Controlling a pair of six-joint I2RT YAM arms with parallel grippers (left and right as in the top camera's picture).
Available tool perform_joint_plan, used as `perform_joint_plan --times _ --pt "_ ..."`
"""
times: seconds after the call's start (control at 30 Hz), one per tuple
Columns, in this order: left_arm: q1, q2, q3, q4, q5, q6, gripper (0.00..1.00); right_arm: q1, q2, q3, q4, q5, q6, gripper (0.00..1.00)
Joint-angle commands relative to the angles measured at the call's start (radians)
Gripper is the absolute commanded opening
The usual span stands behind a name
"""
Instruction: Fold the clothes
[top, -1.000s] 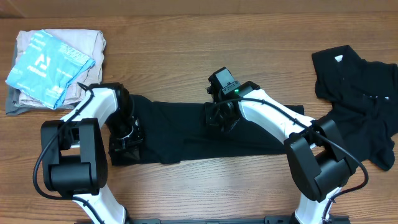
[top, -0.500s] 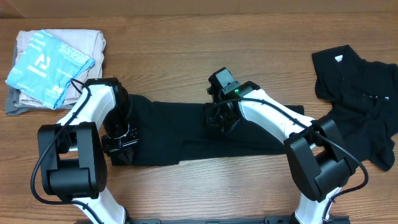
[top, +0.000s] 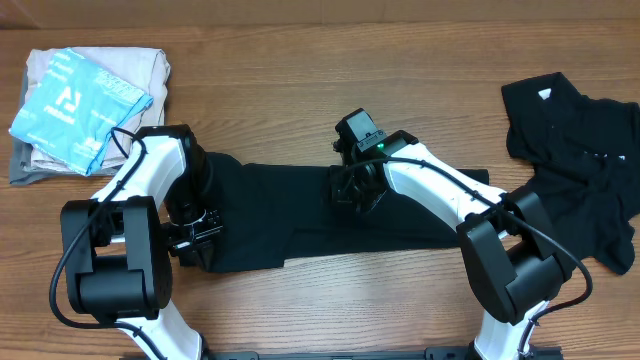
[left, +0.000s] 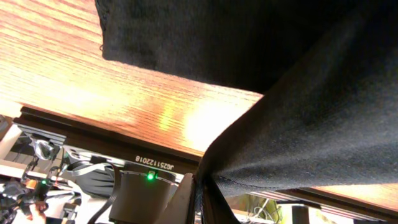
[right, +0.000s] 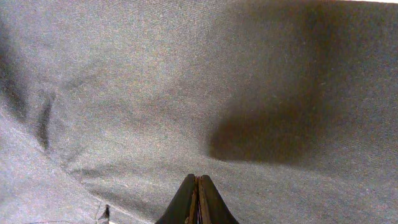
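Pinching the black garment (top: 280, 210) is the left pincer (left: 200, 178); right pincer (right: 198, 179) sits closed.

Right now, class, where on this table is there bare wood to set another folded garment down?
Bare table runs along the far edge, between the folded stack and the crumpled black garment. A narrower strip lies between the stretched black garment and the near edge. The middle is crowded.

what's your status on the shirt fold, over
Left gripper shut on black garment edge, lifted. Right gripper shut, tips at its middle. Nothing in the way; crumpled garment lies far right.
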Motion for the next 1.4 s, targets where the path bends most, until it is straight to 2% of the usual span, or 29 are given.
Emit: perform_joint_plan --times 0.0,0.2,0.23,0.33,0.67,0.9,1.37 --pt "0.001 -0.023 0.011 -0.007 0.012 -0.029 0.04 0.002 0.003 -0.008 0.003 0.005 0.001 0.04" --pt "0.000 -0.023 -0.037 0.017 0.050 -0.036 0.08 0.002 0.003 -0.008 0.004 0.005 0.001 0.04" --pt "0.000 -0.023 -0.050 0.026 0.066 -0.035 0.04 0.002 0.003 -0.008 0.003 0.005 0.001 0.04" --pt "0.001 -0.023 -0.064 0.033 0.076 -0.031 0.04 0.002 0.003 -0.008 0.003 0.005 0.001 0.04" --pt "-0.001 -0.023 0.035 -0.046 0.167 0.040 0.04 0.002 0.003 -0.008 0.005 0.005 0.001 0.04" --pt "-0.001 -0.023 0.035 -0.068 0.159 0.047 0.04 0.002 0.003 -0.008 0.004 0.005 0.001 0.05" --pt "-0.001 -0.023 -0.110 -0.031 0.159 0.043 0.04 0.002 0.003 -0.008 0.004 0.006 0.001 0.05"
